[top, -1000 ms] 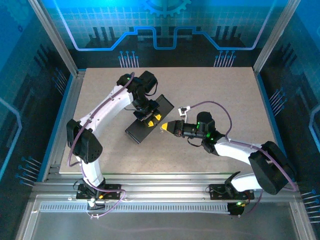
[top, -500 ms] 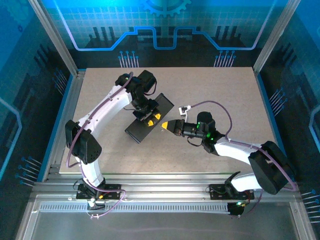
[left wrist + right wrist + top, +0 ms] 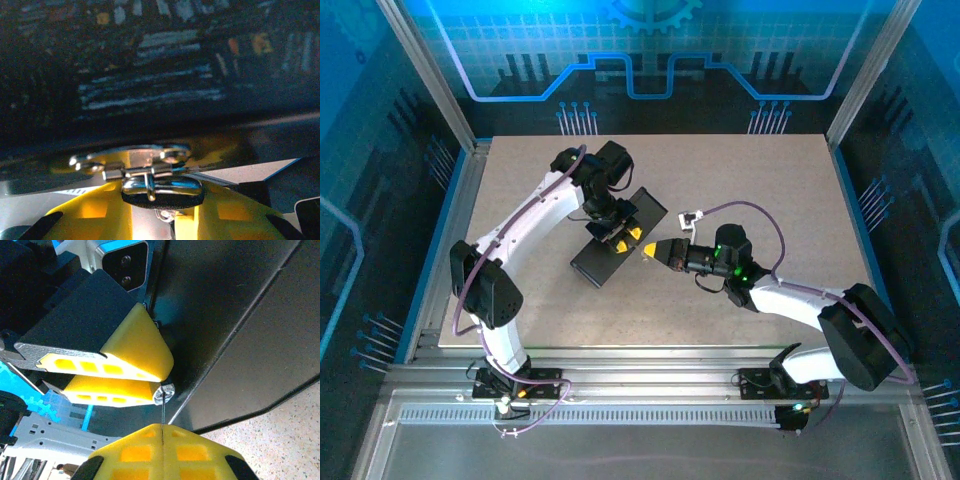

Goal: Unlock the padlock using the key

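The left fingers (image 3: 85, 215) are clamped on the one padlock (image 3: 162, 187), low in the middle of the left wrist view. The right fingers (image 3: 190, 452), pressed together, pinch the one key (image 3: 163, 412), its thin blade pointing up at the lock's silver end. Behind them, one black box stands on the surface (image 3: 770, 180), mid-frame.

Right tool (image 3: 647, 250) slightly nearer left tool (image 3: 623, 236)
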You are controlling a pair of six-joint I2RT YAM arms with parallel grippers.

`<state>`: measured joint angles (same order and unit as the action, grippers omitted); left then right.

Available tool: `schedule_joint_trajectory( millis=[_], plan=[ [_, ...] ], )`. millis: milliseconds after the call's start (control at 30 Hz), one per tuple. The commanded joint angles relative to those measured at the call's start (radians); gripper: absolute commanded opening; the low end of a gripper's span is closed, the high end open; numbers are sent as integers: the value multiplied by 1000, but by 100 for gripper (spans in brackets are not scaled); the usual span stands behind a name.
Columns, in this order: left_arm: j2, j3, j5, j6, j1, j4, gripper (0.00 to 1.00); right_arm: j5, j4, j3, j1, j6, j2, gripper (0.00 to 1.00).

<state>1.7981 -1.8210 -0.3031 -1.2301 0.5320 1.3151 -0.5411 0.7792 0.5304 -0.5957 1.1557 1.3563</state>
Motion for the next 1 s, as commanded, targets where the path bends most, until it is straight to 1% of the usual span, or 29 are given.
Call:
schedule_joint_trajectory(
  millis=[0, 167, 567, 800, 967],
  plan=[
    [-63, 8, -46, -23, -7, -23, 10, 29, 81, -6, -20, -11, 14, 0],
    [-82, 42, -71, -51, -7, -56, 10, 54, 138, -20, -22, 2, 23, 0],
    [-109, 78, -80, -78, -10, -75, 10, 77, 152, -26, -34, 4, 23, 0],
    [-167, 178, -79, -155, -14, -165, 10, 92, 153, -14, -61, 9, 35, 0],
    [-186, 207, -73, -179, -16, -190, 10, 125, 160, -21, -84, 12, 41, 0]
  ],
)
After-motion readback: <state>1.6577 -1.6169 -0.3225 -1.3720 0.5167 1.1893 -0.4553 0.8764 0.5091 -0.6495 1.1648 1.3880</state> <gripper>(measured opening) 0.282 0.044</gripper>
